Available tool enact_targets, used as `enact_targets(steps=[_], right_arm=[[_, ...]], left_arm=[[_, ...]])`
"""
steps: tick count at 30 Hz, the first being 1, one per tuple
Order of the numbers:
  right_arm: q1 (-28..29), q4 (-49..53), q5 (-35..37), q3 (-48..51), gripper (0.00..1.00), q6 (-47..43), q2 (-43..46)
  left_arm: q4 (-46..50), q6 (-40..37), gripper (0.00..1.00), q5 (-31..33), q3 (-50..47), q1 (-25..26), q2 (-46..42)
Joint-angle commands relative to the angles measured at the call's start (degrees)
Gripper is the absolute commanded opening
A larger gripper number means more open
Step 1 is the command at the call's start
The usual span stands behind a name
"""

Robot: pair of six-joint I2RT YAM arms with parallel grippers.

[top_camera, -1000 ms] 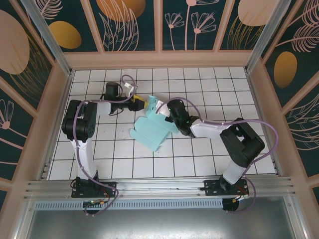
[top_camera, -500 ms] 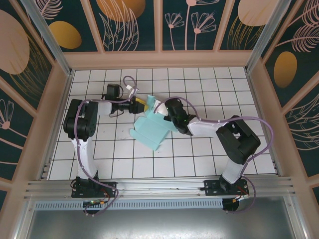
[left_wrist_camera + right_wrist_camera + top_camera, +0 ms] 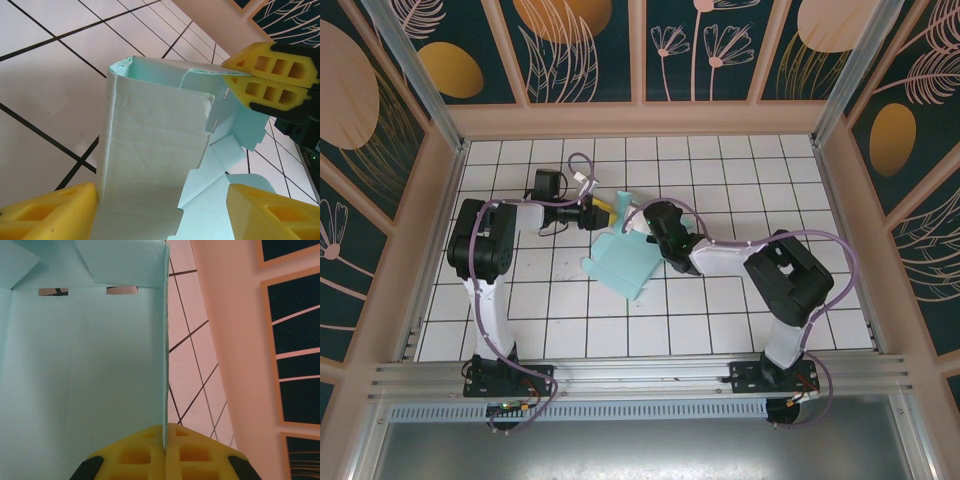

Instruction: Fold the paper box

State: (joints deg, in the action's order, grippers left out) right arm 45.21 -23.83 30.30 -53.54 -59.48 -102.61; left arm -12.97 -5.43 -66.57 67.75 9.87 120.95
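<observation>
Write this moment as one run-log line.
left gripper: open around a paper box panel | right gripper: shut on paper box wall | paper box: partly folded

Entry: right arm and paper box, shifted over the last second.
Right claw (image 3: pixel 644 220), pinched on a wall of the paper box (image 3: pixel 620 262), now sits a little further left. Right arm (image 3: pixel 720 255): elbow drawn in toward the table's middle, forearm angled more steeply across the tiles. Paper box: right side pushed inward, outline narrower seen from above, its near-right edge no longer reaching as far right.
</observation>
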Motion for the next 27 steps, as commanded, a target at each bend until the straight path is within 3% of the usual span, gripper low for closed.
enact_targets(steps=[1, 12, 22, 27], right_arm=[[1.3, -7.85, 4.63, 1.56, 0.0, -6.14, -1.53], [3.99, -24.64, 8.72, 5.26, 0.0, -17.16, -4.0], [5.05, -26.99, 10.64, 6.86, 0.0, -18.83, -5.46], [5.33, -26.43, 11.52, 7.0, 0.0, -17.78, -5.46]], left_arm=[[1.22, -1.56, 0.68, 0.16, 0.72, 0.3, 0.7], [1.55, -1.51, 0.69, 1.3, 0.59, 0.27, 0.58], [0.8, -0.95, 0.67, 1.61, -0.54, 0.3, 0.04], [0.56, -1.72, 0.59, 0.99, -1.64, 0.39, -0.86]])
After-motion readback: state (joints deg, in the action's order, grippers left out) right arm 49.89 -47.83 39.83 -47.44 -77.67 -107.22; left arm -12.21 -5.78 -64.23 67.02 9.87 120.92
